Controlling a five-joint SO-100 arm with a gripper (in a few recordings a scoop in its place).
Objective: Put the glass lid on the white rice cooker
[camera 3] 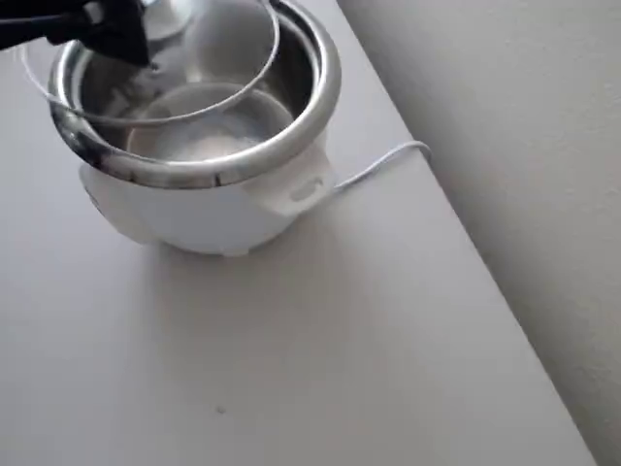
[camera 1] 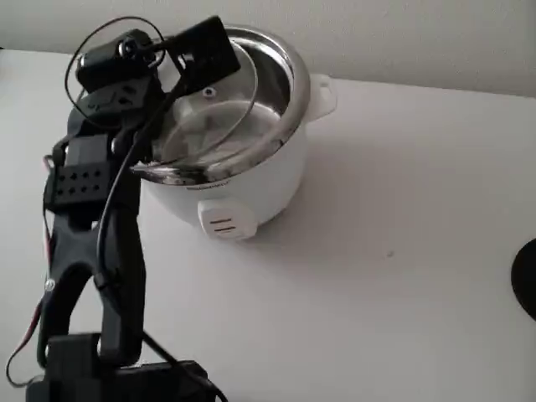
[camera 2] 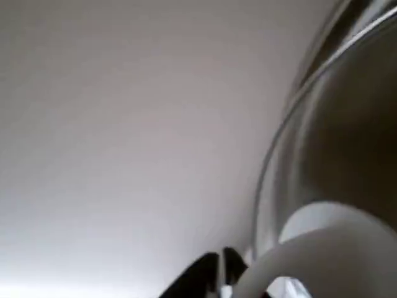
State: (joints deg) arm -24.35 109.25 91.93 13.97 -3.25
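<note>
Surface: a plain white table (camera 1: 394,293), matte, set against a pale wall.
On it, upper left in the fixed view: the white rice cooker (camera 1: 243,188), its front switch panel facing the camera.
Beside the cooker, overhead view: a thin white cord (camera 3: 378,165) running to the table's edge.
Lower left, fixed view: the black arm base (camera 1: 92,368).

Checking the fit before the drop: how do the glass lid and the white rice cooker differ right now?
The glass lid is clear and flat; the white rice cooker is opaque white with a deep steel pot. The lid hangs tilted above the pot in the gripper; the cooker stands upright on the table. The lid looks narrower than the cooker's rim. Both are round.
</note>
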